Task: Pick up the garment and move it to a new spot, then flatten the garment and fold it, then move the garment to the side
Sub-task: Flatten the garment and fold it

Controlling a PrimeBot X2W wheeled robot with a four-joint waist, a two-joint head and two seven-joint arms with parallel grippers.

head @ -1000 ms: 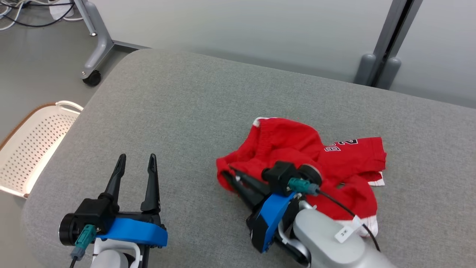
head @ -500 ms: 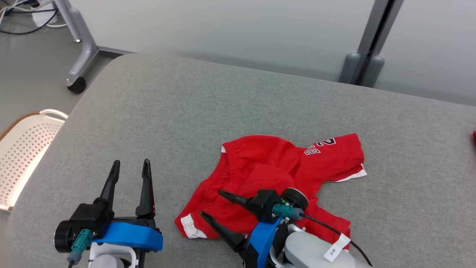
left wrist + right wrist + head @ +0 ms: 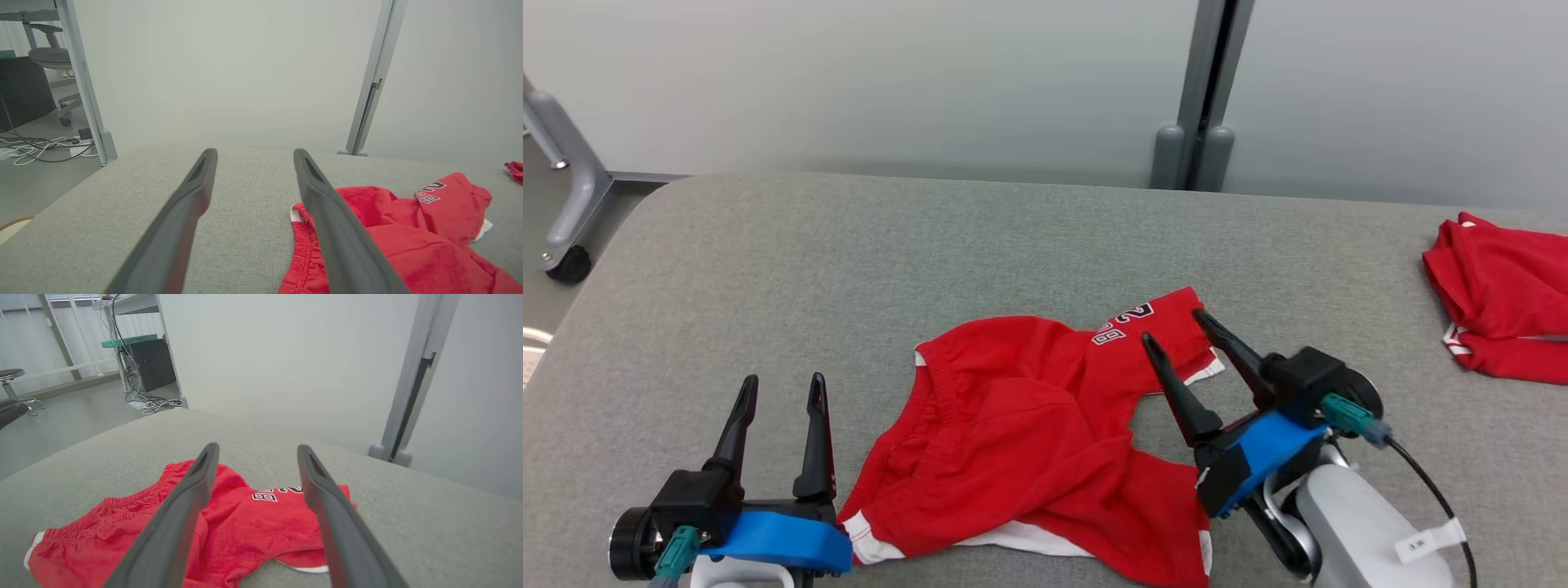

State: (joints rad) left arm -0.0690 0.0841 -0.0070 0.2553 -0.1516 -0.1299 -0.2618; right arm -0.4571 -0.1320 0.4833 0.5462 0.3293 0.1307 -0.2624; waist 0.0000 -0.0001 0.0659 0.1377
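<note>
Red garment (white trim), grey table

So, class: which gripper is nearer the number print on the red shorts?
Right. The right gripper hovers open, fingertips just beside the number print; the left gripper stands open at the opposite end of the red shorts.

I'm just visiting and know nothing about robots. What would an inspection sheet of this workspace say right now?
Surface: grey padded table, bare apart from clothing.
Job's things: red shorts, crumpled and unfolded, lying near the front edge.
Clutter: second red garment bunched at the far right.
Pincers: left pincer open, beside the shorts, holding nothing; right pincer open over the numbered leg, holding nothing.
Cables: black cable on the right wrist; floor cables off to the left.
Surroundings: grey post against a pale wall; wheeled frame leg at the left.
</note>
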